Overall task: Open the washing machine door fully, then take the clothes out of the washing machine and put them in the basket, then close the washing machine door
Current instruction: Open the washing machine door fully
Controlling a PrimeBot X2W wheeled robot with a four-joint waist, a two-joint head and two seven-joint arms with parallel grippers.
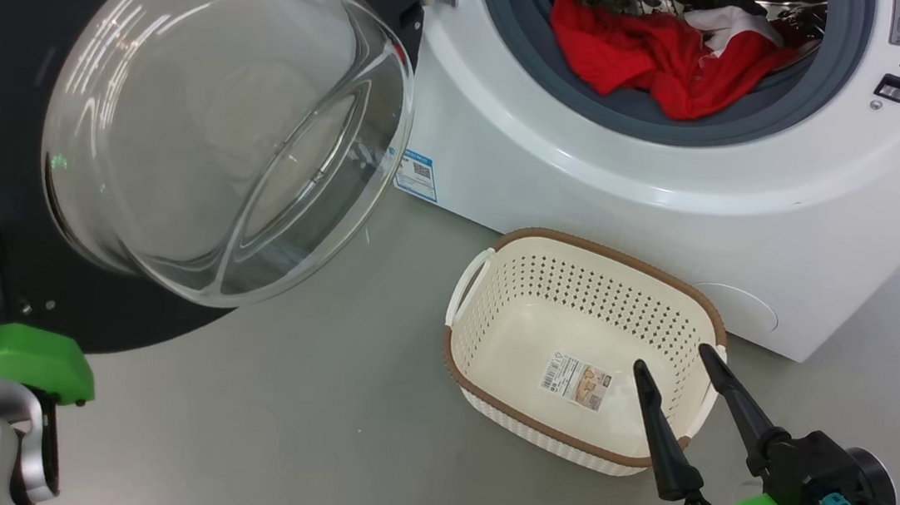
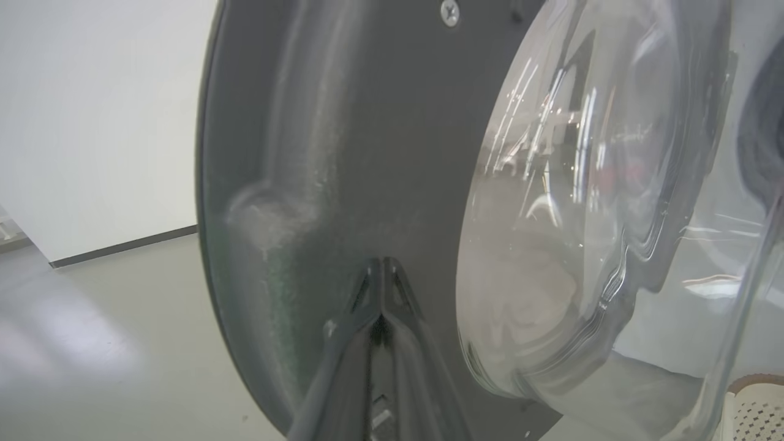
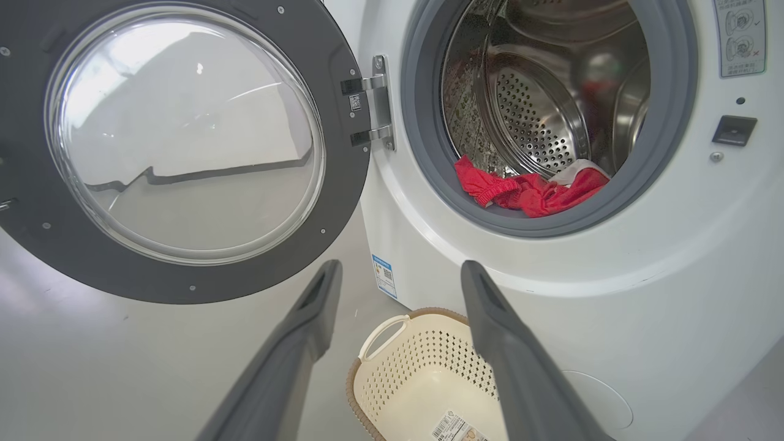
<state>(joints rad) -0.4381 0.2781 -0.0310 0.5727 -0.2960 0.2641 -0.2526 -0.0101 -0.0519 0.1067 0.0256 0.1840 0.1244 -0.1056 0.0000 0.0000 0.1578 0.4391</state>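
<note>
Floor [image 1: 275,401]: basket [image 1: 608,257] before washing machine [image 1: 591,184], awaiting clothes [image 1: 654,56].
Left end effector [image 2: 381,269]: clenched, at door [image 2: 343,153] to push.
Right end effector [image 1: 672,357]: released, ready.

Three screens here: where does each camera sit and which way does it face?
Head view: on the head, looking down at the basket and washing machine; open right gripper lower right.
Left wrist view: on the left wrist, close to the door's inner face; shut left gripper at bottom.
Right wrist view: on the right wrist, facing the drum and clothes between its spread fingers.
Shared: head and right wrist show door, clothes, basket.
</note>
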